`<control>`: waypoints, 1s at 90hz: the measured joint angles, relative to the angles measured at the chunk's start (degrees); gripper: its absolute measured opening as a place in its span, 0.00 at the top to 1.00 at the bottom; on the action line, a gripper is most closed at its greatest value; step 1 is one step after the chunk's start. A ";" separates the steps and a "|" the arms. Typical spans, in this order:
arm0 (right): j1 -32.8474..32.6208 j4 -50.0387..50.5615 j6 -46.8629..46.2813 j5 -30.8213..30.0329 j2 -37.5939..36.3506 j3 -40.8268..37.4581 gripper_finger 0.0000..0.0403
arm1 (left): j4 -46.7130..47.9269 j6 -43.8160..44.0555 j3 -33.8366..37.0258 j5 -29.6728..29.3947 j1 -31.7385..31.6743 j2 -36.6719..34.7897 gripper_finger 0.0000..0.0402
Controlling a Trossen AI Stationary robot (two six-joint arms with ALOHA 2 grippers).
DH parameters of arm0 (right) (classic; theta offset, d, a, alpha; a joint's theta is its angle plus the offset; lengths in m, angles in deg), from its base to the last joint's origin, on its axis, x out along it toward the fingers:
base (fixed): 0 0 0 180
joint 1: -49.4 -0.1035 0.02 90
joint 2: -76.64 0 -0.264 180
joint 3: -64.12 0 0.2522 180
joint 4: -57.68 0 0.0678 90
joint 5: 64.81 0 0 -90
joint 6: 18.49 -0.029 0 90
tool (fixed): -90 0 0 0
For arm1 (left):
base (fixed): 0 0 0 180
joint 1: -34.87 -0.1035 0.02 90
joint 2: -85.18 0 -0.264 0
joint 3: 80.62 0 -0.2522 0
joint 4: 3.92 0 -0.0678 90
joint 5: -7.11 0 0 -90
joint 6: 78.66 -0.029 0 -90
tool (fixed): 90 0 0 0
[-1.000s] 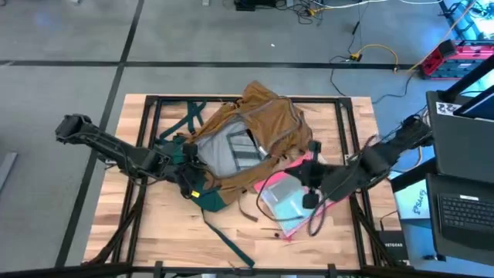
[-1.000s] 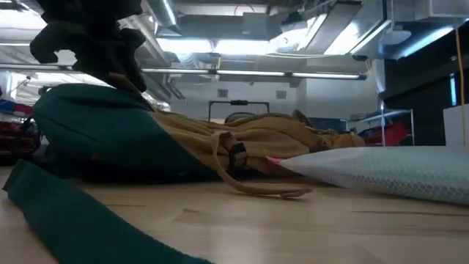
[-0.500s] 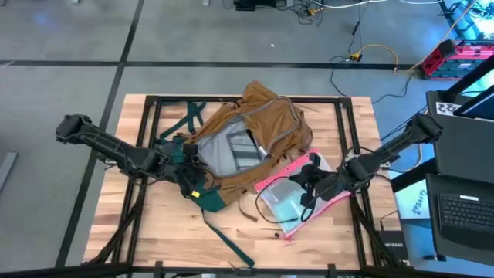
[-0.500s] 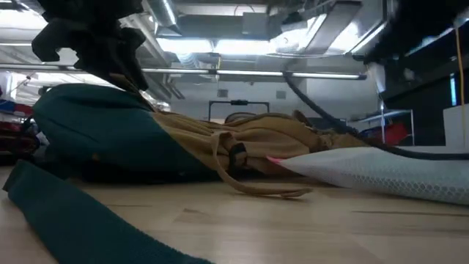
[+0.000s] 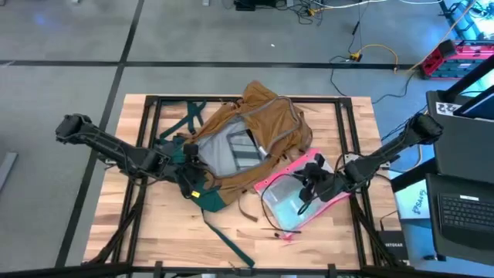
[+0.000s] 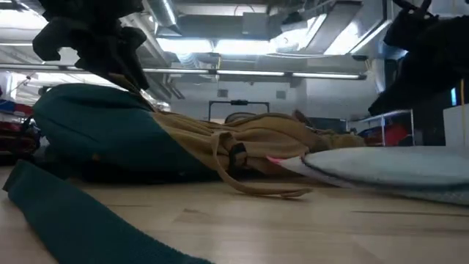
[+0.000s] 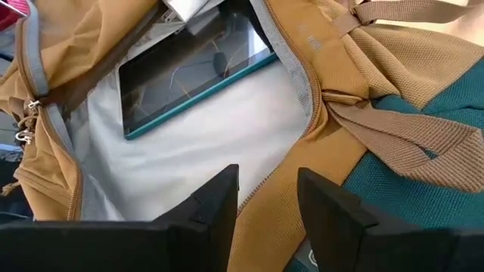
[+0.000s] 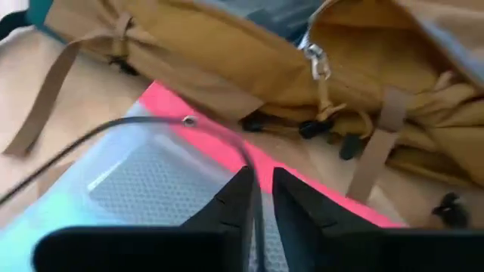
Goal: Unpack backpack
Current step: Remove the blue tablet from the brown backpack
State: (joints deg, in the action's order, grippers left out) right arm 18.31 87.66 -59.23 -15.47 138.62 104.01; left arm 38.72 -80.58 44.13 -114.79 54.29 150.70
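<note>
Left gripper (image 7: 263, 208): your fingers are open above the tan rim of the pack's opening, no fabric pinched between them, at the near-left corner of the bag in the high view.
Backpack (image 5: 255, 131): it lies flat mid-table, mouth unzipped and spread, directly ahead of your left gripper; the teal base (image 6: 95, 132) sits right under that gripper, the tan body stretching away from it.
Lining (image 7: 189, 143): pale grey, exposed just beyond your left fingertips.
Tablet (image 7: 193, 72): a dark slab with a teal edge, lying inside the pack on the lining, a little past your left gripper.
Strap (image 6: 73, 220): one teal strap trails from the base toward the near table edge, on your left gripper's near side.
Right gripper (image 5: 311, 181): your fingers are nearly together with only a thin slit between them; a dark cord runs into that slit in the wrist view, but you cannot tell whether it is pinched.
Pouch (image 5: 287, 199): clear with a pink edge, lying on the table right below your right gripper, its far edge just beside the pack.
Buckles (image 8: 318, 128): dark clips and tan webbing on the pack's side, just beyond your right fingertips.
Table (image 5: 154, 224): bare wood near both grippers.
</note>
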 joint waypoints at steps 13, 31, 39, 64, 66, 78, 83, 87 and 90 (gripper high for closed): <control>0.00 0.08 1.39 -0.88 0.00 0.00 0.78 | 0.00 -0.25 0.00 0.00 0.00 0.00 0.69; 0.00 -1.40 2.19 -5.69 0.00 0.00 0.64 | 0.13 -0.23 0.00 -0.02 0.00 0.00 0.69; 0.00 -3.61 4.33 -9.72 0.00 0.00 0.63 | 1.78 0.80 0.00 -0.08 -0.01 0.00 0.69; 0.00 -6.98 10.91 -20.24 0.00 0.00 0.62 | 1.83 1.84 0.02 -0.52 -0.13 0.00 0.69; 0.00 -6.98 11.06 -20.92 0.00 0.00 0.62 | 1.68 2.03 0.02 -0.52 -0.13 0.00 0.69; 0.00 -7.01 11.17 -25.36 0.08 0.00 0.62 | -0.05 3.54 0.02 -2.02 -0.13 0.35 0.69; 0.00 -7.07 11.17 -28.05 0.57 0.00 0.62 | -1.09 3.48 0.02 -2.24 -0.13 0.35 0.69; 0.00 -7.03 11.17 -30.43 1.17 0.00 0.62 | -1.90 3.45 0.02 -2.29 -0.13 0.35 0.69; 0.00 -7.08 11.17 -31.89 1.82 0.00 0.62 | -2.29 3.45 0.02 -2.27 -0.13 0.35 0.69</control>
State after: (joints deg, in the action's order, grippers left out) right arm 18.31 80.58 -48.05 -47.37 140.43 104.01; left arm 36.43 -77.12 44.15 -117.06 54.16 151.05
